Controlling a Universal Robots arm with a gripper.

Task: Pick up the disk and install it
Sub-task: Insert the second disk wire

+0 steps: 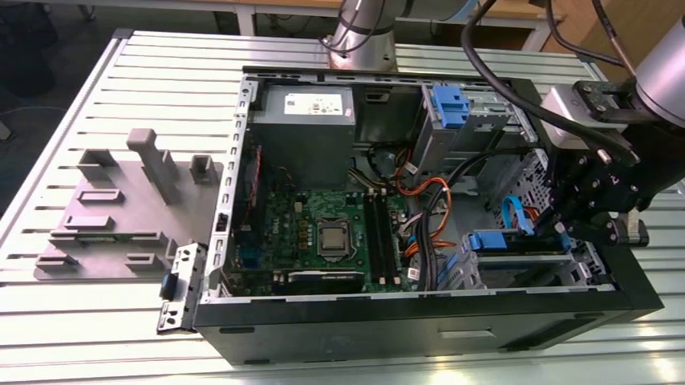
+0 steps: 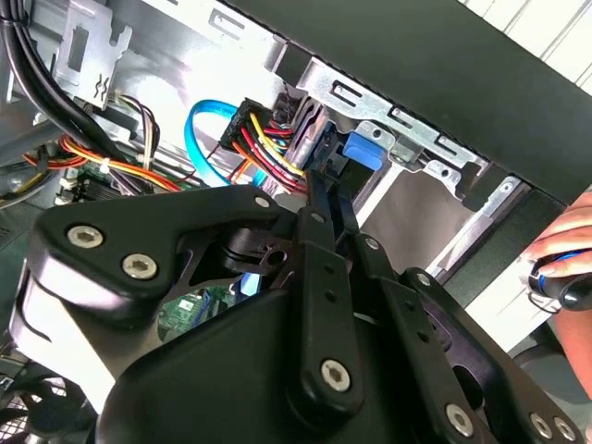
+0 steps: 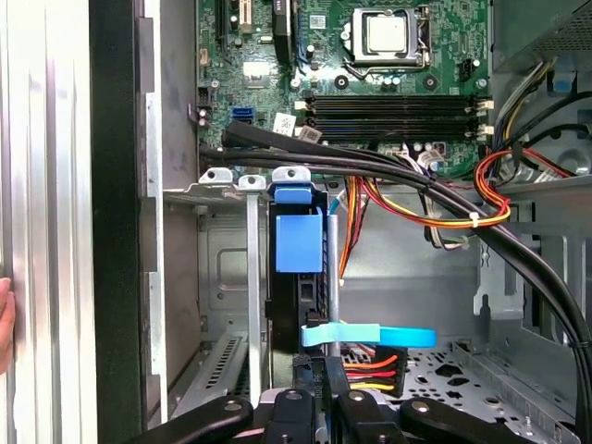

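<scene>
Since it is a metal drive clipped into a plastic carrier, the disk (image 3: 298,242) will likely feel dense for its size, rigid and smooth-sided. It will also be sensitive to knocks, so the blue frame and the stiff long edges look like safer places to grip than the labelled face or the connector end. It stands on edge inside the lower drive cage (image 3: 217,268) of the computer case (image 1: 428,325), directly ahead of the tool (image 3: 326,365), with its blue pull tab at the far end from the tool's tips.

In the second wrist view the tool (image 2: 321,176) has its two fingers drawn together into one narrow line, their ends right at the disk (image 2: 363,150). I cannot tell whether they nip a carrier edge or only press against it. The exterior view shows the tool (image 1: 557,233) reaching down into the case just beside the disk (image 1: 498,241).

By my count there is one disk at the tool and one more blue carrier (image 1: 447,104) in the upper cage, well away from it. One flat blue data cable (image 3: 370,335) crosses just ahead of the tips. A bundle of red, yellow and orange power leads (image 3: 370,375) lies touching or nearly touching them. Beyond are one motherboard (image 3: 388,55), one processor (image 3: 387,32) and one grey power supply (image 1: 305,120). Outside the case, one grey fixture block (image 1: 118,208) lies on the slatted worktop (image 1: 96,321). One person's hand (image 2: 564,250) rests past the case wall.
</scene>
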